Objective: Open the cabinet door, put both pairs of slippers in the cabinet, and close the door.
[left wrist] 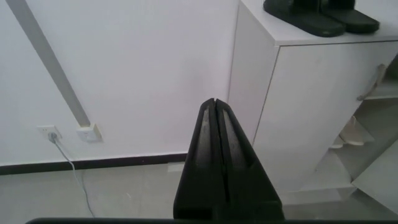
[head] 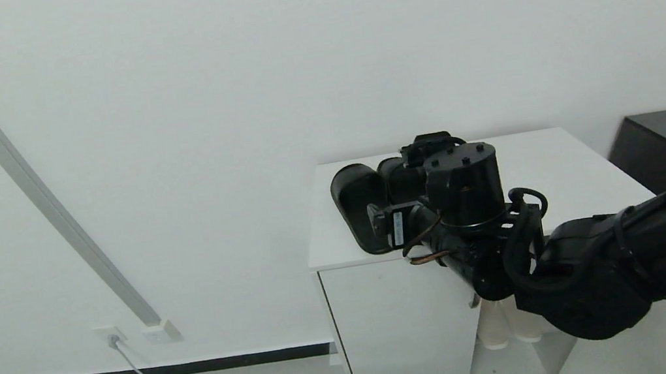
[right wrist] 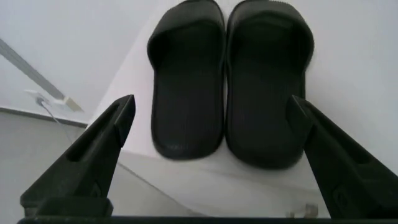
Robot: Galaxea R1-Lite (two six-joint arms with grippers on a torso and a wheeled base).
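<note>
White cabinet top (head: pixel 567 165): black slippers (right wrist: pixel 186 93), right hand (right wrist: pixel 211 102) spread.

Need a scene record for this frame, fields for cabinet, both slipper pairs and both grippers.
cabinet: white; right part of the front open, interior showing
black slippers: side by side on the cabinet top, left part
white slippers: apparently inside the open part
right gripper: above the cabinet top, jaws open, aimed at the black slippers
left gripper: jaws shut, empty, off the cabinet's left side
pending: black slippers not yet in the cabinet
</note>
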